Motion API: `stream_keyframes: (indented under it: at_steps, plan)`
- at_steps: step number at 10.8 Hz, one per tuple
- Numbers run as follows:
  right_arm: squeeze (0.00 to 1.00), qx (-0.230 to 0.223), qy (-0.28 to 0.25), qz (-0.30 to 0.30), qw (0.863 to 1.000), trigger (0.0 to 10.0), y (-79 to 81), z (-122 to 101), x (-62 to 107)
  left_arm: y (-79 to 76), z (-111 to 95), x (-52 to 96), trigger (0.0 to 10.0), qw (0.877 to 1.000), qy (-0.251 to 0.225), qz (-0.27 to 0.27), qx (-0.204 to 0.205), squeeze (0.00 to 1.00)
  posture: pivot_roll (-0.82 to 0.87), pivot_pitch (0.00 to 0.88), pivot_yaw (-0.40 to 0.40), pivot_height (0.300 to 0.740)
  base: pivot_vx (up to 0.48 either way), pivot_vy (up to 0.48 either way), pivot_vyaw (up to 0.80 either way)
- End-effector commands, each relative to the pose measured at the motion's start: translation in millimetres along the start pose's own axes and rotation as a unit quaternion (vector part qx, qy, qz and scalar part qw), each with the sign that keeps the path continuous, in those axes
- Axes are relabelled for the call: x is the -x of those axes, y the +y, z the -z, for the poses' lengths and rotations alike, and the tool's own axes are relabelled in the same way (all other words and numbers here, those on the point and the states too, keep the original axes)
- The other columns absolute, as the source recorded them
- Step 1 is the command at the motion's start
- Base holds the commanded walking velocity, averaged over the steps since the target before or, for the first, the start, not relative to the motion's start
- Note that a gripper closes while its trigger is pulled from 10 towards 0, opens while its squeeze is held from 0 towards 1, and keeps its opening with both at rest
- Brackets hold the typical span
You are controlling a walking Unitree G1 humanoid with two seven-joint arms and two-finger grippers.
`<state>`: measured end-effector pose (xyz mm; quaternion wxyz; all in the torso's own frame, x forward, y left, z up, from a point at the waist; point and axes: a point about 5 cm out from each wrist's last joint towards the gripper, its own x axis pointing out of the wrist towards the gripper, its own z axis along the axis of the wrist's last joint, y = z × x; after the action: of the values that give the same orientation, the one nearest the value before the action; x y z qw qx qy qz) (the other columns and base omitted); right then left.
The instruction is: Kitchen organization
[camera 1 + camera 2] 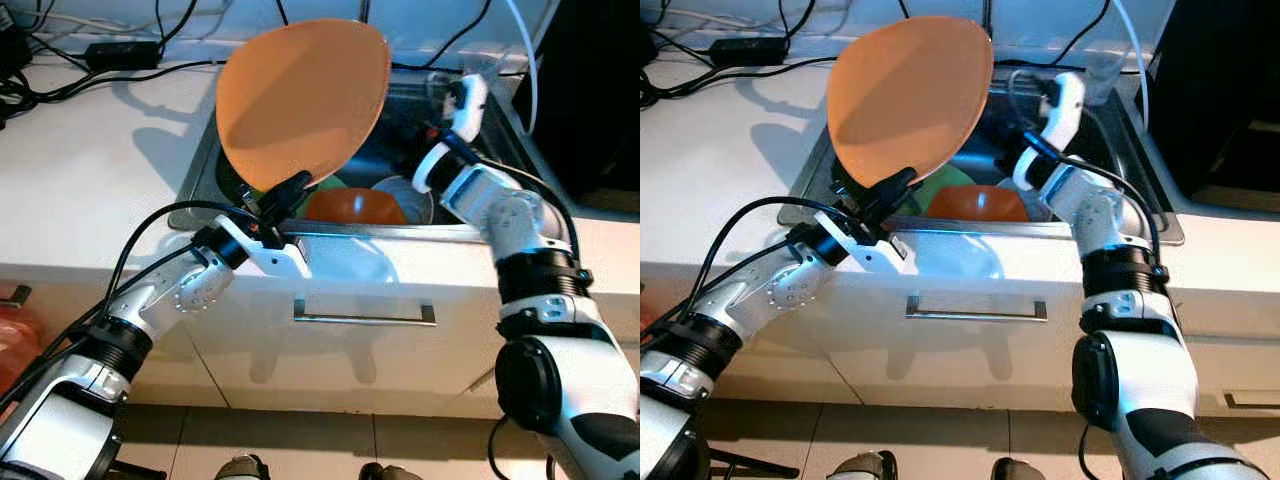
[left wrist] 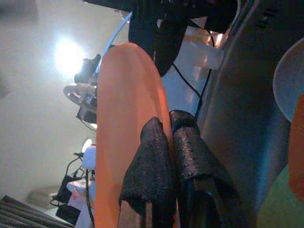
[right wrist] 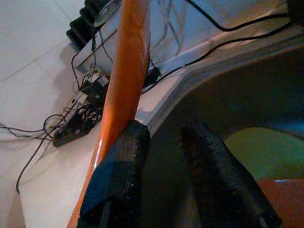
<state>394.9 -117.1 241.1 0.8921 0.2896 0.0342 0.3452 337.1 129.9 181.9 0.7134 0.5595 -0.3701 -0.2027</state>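
Two silver arms with black joint bands and round black elbow housings, black cables looping along the left arm (image 1: 160, 300) and right arm (image 1: 520, 240). White wrist brackets carry the left gripper (image 1: 283, 196) and its textured black fingers (image 2: 156, 171). The right gripper (image 3: 166, 161) has matching rough black pads.

A large orange plate (image 1: 300, 100) stands nearly upright in the upper centre of the frame, raised above the sink (image 1: 200, 165), its lower rim pinched. Lower in the basin lie an orange bowl (image 1: 355, 206), a green dish (image 1: 325, 184) and a white plate (image 1: 405, 195).
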Motion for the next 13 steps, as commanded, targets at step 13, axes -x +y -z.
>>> stream_keyframes:
  at_steps: [13]
  plan:
    - [0.0,0.097,-0.057,-0.142,0.983,10.0,27.8,-37,14.1,7.3,-2,-15.4,0.0,0.999,-0.011,-0.029,-0.009,0.0,-0.02,0.12,-0.015,0.74,0.0,0.0,0.0]
